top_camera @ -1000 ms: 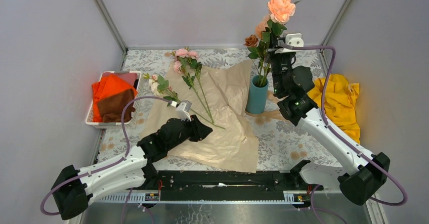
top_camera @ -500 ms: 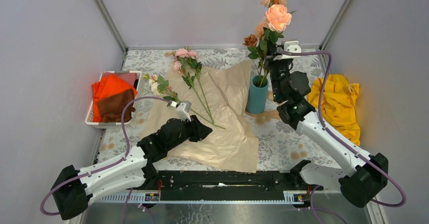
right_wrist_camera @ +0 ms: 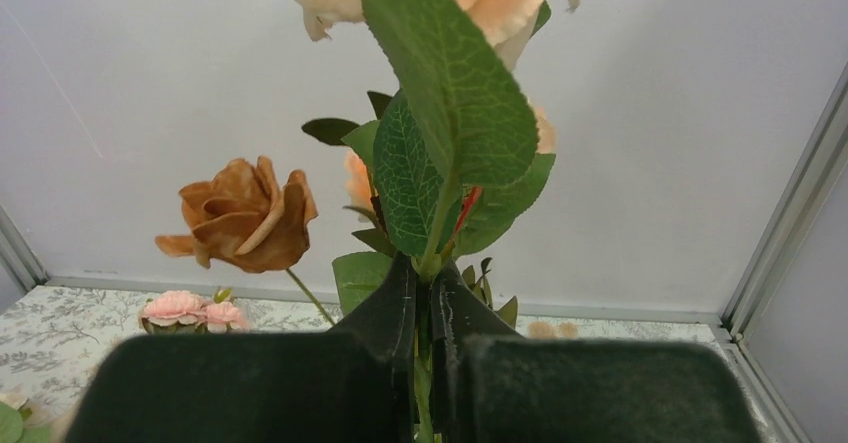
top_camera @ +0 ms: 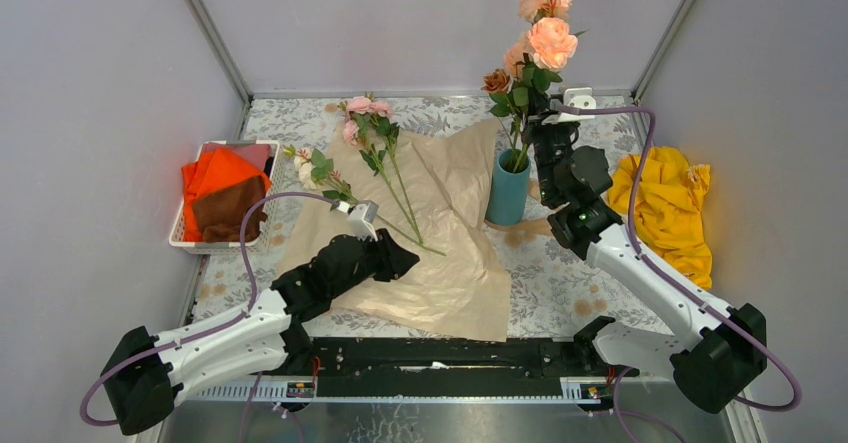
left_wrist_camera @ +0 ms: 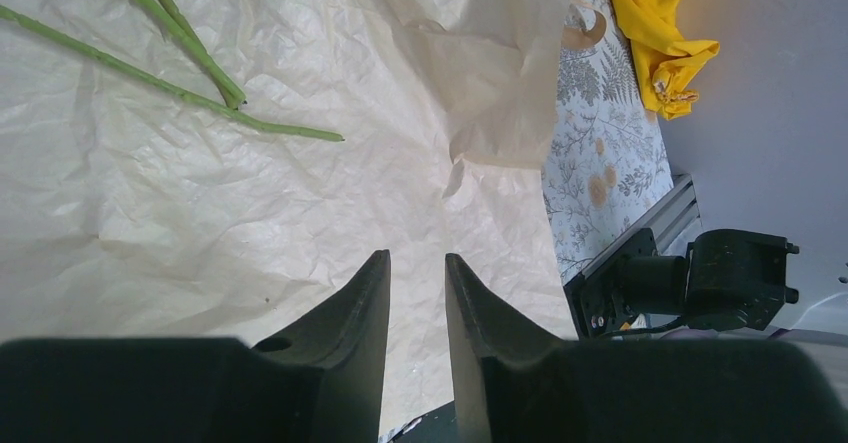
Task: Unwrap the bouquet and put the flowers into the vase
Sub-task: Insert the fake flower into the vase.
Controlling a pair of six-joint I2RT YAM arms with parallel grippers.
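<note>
You're in a robotics lab cell. Plain grey panel walls (top_camera: pixel 420 23) on three sides, aluminium posts (top_camera: pixel 210 35) in the far corners, cabled robot arms (top_camera: pixel 240 328) bolted to a black rail (top_camera: pixel 450 351) at the near edge of the desk (top_camera: pixel 590 293).

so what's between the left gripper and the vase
Crinkled paper spans from the left gripper to the vase in the top view; one loose stem's cut end pokes in near the gripper.
</note>
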